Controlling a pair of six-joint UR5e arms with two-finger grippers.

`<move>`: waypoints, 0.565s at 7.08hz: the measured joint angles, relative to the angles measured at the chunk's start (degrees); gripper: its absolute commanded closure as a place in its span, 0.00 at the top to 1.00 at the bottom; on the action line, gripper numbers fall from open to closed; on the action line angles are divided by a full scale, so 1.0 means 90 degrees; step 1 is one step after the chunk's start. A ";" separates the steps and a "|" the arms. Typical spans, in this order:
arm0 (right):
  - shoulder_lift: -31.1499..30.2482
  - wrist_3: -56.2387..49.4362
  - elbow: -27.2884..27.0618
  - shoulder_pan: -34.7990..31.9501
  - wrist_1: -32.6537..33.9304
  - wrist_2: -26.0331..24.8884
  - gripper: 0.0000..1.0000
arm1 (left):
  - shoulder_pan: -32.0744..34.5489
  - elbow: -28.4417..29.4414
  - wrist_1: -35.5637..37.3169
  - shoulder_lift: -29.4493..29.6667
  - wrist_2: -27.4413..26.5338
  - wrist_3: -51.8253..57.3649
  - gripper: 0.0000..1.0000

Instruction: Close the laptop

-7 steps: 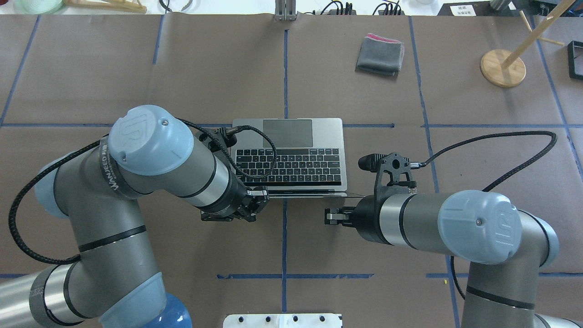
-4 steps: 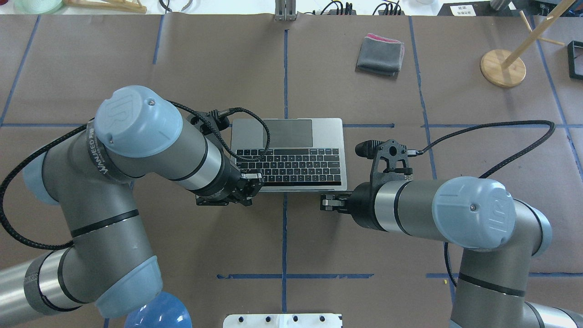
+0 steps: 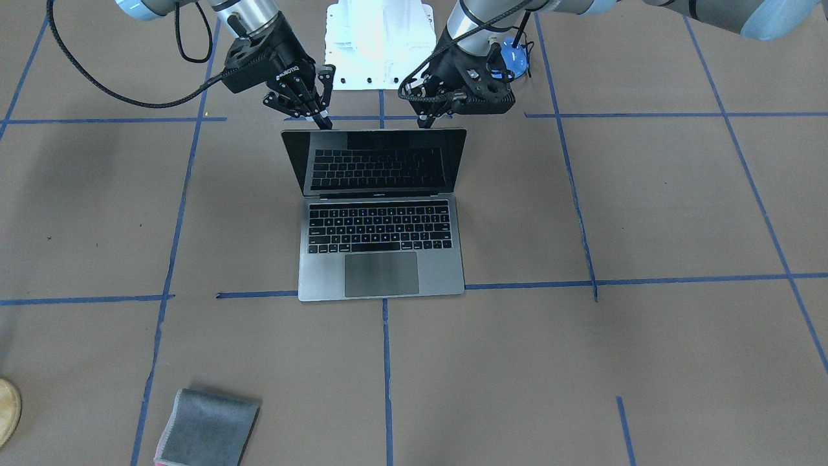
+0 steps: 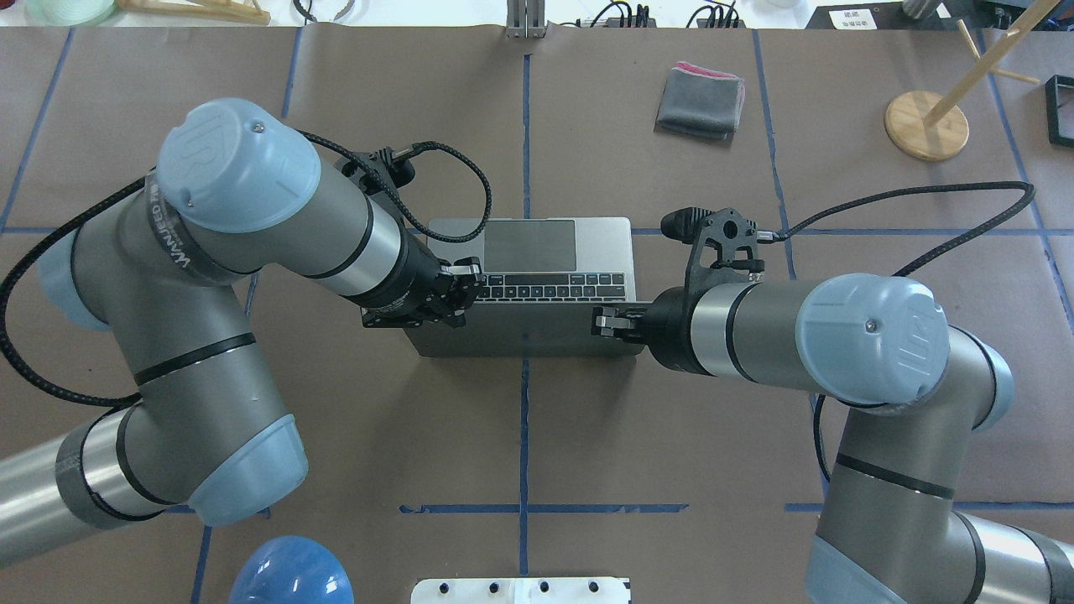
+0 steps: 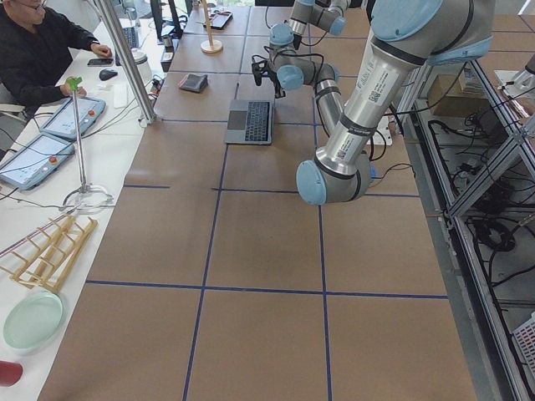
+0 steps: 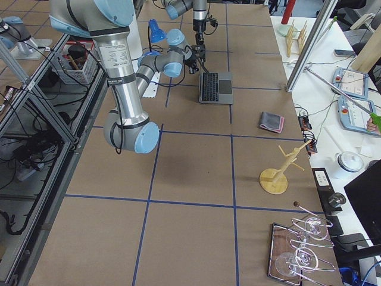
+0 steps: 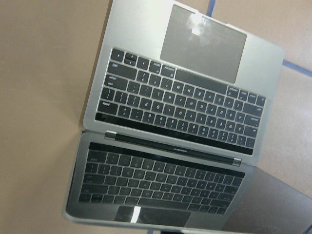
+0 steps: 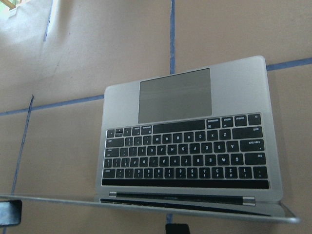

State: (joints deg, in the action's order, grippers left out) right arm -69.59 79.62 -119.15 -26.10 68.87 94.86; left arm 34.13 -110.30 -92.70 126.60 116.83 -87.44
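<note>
The space-grey laptop sits open at the table's middle, its black screen facing away from the robot. In the overhead view the lid's grey back leans forward over the rear key rows. My left gripper is shut, tips against the lid's top edge near its left corner. My right gripper is shut, tips on the same edge near the right corner. The wrist views show the keyboard and trackpad under the tilted lid.
A folded grey cloth with a pink edge lies far right of the laptop. A wooden stand is at the far right corner. The white base plate lies in front of the laptop. Blue tape lines cross the brown table cover.
Both grippers have moved forward, away from the robot, with the lid's top edge. The lid has tipped from near upright to leaning over the keyboard.
</note>
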 measured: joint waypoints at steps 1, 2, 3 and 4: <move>0.0125 0.0009 0.0217 -0.0164 -0.0009 0.0004 0.00 | 0.0079 0.0266 -0.0111 0.0118 0.0004 0.0081 0.02; 0.0296 0.0015 0.0498 -0.0310 -0.0016 0.0008 0.00 | 0.0132 0.0436 -0.0218 0.0174 0.0006 0.0114 0.01; 0.0496 0.0019 0.0810 -0.0448 -0.0024 0.0023 0.00 | 0.0192 0.0543 -0.0279 0.0200 0.0007 0.0122 0.01; 0.0705 0.0018 0.1124 -0.0578 -0.0033 0.0060 0.00 | 0.0272 0.0648 -0.0324 0.0226 0.0008 0.0125 0.01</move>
State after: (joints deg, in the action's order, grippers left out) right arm -63.24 79.78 -109.04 -31.31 68.57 95.40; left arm 36.57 -104.47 -95.62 128.64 116.89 -86.32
